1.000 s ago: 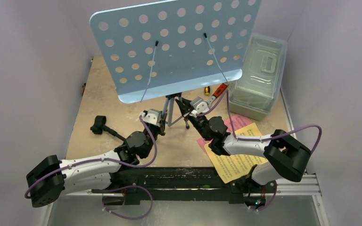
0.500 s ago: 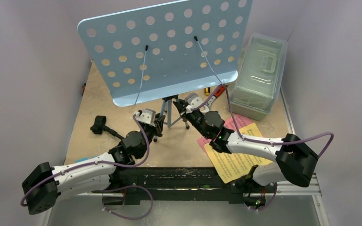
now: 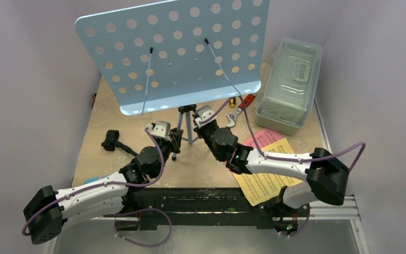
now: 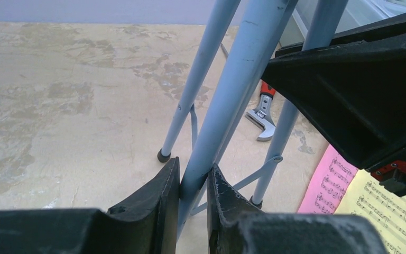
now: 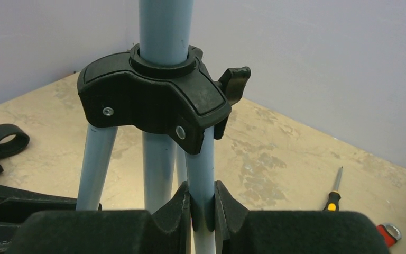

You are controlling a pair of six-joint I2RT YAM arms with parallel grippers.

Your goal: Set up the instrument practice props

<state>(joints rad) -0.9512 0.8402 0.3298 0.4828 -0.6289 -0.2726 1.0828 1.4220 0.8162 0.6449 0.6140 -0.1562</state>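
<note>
Clamping legs (image 5: 201, 166): left tool (image 4: 193, 179), right tool (image 5: 202, 197).

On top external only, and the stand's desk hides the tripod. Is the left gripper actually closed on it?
Observer: Yes. The left wrist view shows the left gripper shut on a light blue tube of the music stand, pinching it from both sides.
Operator: Right side?
Observer: The right gripper is shut on a front leg, just below the black hub.
Operator: Hub lever visible?
Observer: Yes, a black lever sticks out from the hub's right side in the right wrist view.
</note>
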